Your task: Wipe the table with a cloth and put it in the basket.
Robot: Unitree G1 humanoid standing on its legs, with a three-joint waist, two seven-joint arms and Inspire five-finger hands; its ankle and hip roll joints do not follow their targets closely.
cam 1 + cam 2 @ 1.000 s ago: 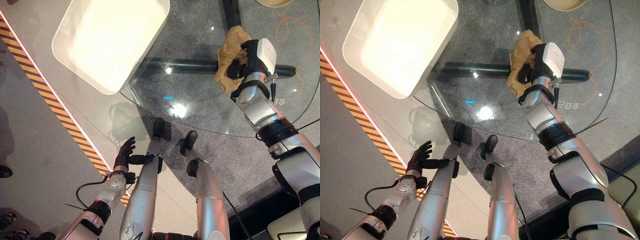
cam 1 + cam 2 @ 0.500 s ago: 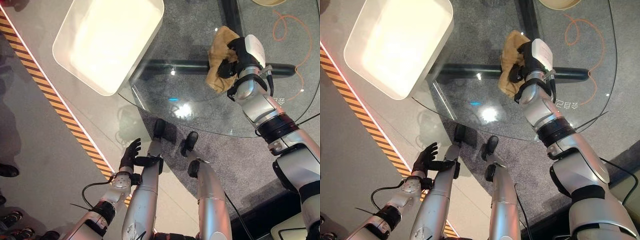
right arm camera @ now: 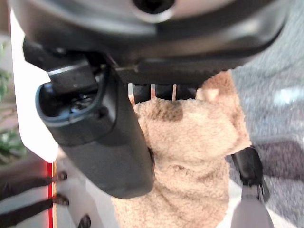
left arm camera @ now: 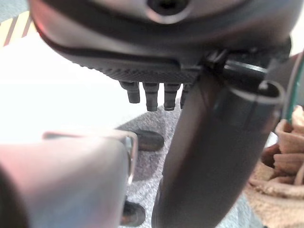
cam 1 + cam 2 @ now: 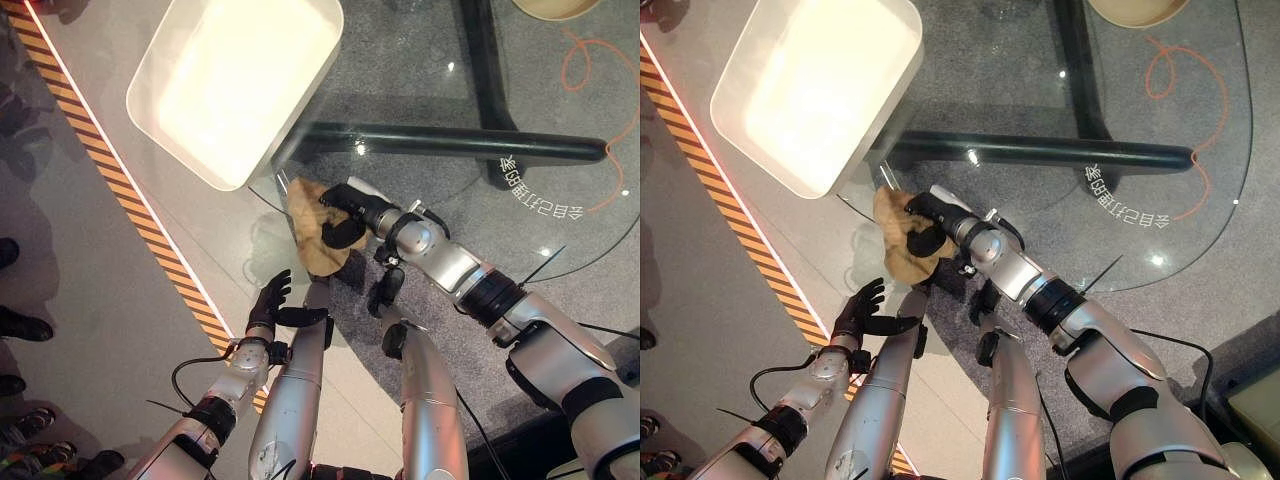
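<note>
A tan fluffy cloth (image 5: 308, 235) hangs at the near left edge of the round glass table (image 5: 440, 95), just below the corner of the white basket (image 5: 235, 85). My right hand (image 5: 345, 215) reaches across the glass and is shut on the cloth, which droops over the table's rim. In the right wrist view the cloth (image 3: 190, 156) bunches under the curled fingers beside the thumb (image 3: 95, 123). My left hand (image 5: 270, 300) hovers low beside the table, below the cloth, with straight fingers (image 4: 152, 95) and nothing in it.
The basket overlaps the table's far left edge. A black bar (image 5: 450, 143) of the table's base shows through the glass. An orange line is printed on the glass at the far right. A striped floor line (image 5: 120, 190) runs along the left, with people's shoes (image 5: 10, 250) past it.
My right hand has swept the cloth from the far right of the glass to its near left edge by the basket. The left hand has stayed put.
</note>
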